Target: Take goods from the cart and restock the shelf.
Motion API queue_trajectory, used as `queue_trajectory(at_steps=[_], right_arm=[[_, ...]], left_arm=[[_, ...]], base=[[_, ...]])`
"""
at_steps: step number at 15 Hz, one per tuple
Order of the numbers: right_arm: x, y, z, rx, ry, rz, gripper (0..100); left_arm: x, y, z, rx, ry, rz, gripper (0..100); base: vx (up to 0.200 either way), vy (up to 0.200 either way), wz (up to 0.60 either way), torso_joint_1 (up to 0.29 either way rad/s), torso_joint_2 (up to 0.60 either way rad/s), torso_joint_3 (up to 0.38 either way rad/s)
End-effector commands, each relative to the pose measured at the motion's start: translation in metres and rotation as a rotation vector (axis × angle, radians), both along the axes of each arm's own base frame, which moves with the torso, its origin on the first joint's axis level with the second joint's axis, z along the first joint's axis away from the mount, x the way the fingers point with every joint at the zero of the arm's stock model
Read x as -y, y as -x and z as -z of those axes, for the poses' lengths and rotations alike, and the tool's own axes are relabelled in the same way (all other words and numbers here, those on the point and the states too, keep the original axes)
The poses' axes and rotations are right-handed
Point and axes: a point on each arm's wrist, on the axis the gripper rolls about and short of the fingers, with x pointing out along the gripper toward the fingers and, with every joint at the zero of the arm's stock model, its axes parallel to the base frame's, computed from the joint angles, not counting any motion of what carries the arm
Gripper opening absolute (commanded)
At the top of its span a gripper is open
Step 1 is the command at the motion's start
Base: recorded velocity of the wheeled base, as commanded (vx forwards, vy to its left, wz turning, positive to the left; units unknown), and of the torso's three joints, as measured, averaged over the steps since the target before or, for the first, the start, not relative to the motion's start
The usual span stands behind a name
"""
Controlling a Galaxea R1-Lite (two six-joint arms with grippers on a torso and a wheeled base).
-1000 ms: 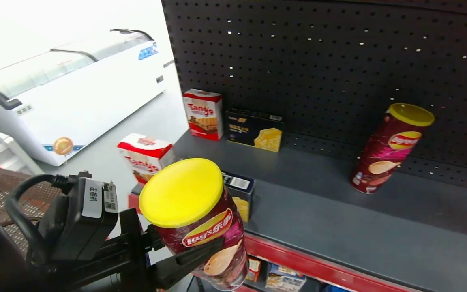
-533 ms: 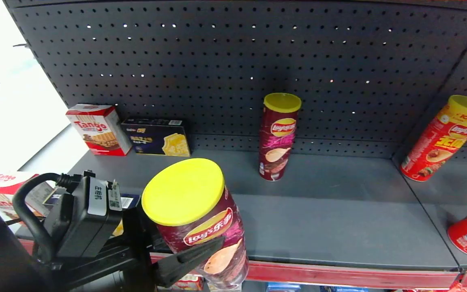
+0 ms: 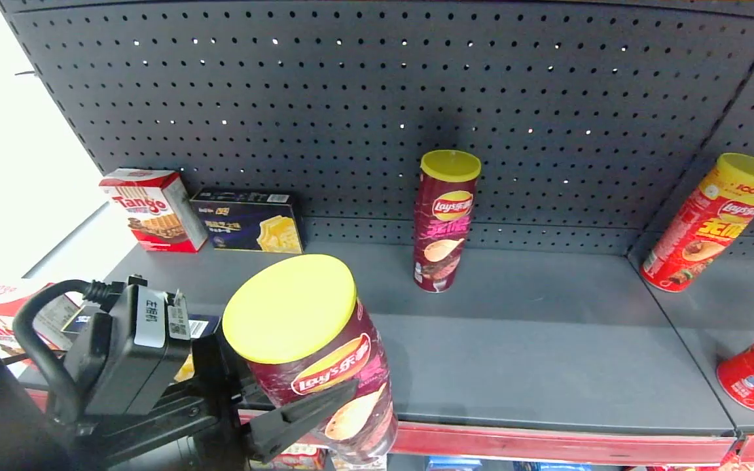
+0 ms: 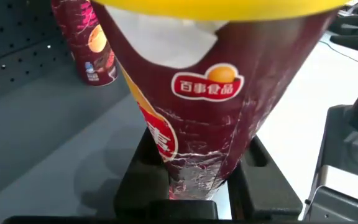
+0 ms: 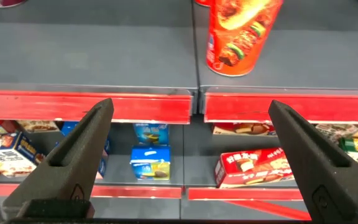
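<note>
- Your left gripper point(image 3: 324, 405) pinches the purple chip can point(image 3: 315, 366) low on its body, at the lower left of the head view. The can is tilted, with most of its length above the jaws, so a quick swing may make it pivot or slip.
- The can hangs in front of the shelf point(image 3: 514, 340), its base about level with the red front lip point(image 3: 547, 445). If you push in without lifting, the base likely strikes the lip.
- If you release it tilted, it may topple and roll toward the standing purple can point(image 3: 446, 219) at centre.
- Your right gripper point(image 5: 191, 112) is spread wide and holds nothing. It faces the shelf front and could clip the red can point(image 5: 241, 37) near the edge.
</note>
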Motion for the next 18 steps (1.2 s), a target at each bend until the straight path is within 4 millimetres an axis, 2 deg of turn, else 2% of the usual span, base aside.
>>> queue_trajectory(at_steps=[1,5,10,11,12,18], right_arm=[[0.000,0.000,0.000,-0.001,0.000,-0.001,100],[0.000,0.000,0.000,-0.001,0.000,-0.001,100],[0.000,0.000,0.000,-0.001,0.002,-0.008,100],[0.000,0.000,0.000,-0.001,0.005,-0.013,100],[0.000,0.000,0.000,-0.001,0.005,-0.015,100],[0.000,0.000,0.000,-0.003,0.005,-0.019,100]], left_arm=[[-0.001,0.000,0.001,-0.003,-0.003,-0.003,0],[-0.012,0.012,0.012,-0.015,-0.010,-0.005,0],[-0.022,0.023,0.006,-0.008,0.037,-0.018,0],[-0.025,0.025,0.005,-0.015,0.050,-0.024,0],[-0.026,0.025,0.004,-0.014,0.053,-0.031,0],[-0.030,0.022,-0.001,0.003,0.070,-0.068,0]], base=[[0.000,0.000,0.00,0.000,0.00,0.000],[0.000,0.000,0.00,0.000,0.00,0.000],[0.000,0.000,0.00,0.000,0.00,0.000],[0.000,0.000,-0.60,0.002,0.00,0.002],[0.000,0.000,-0.60,0.007,0.00,0.002],[0.000,0.000,0.00,0.000,0.00,0.000]])
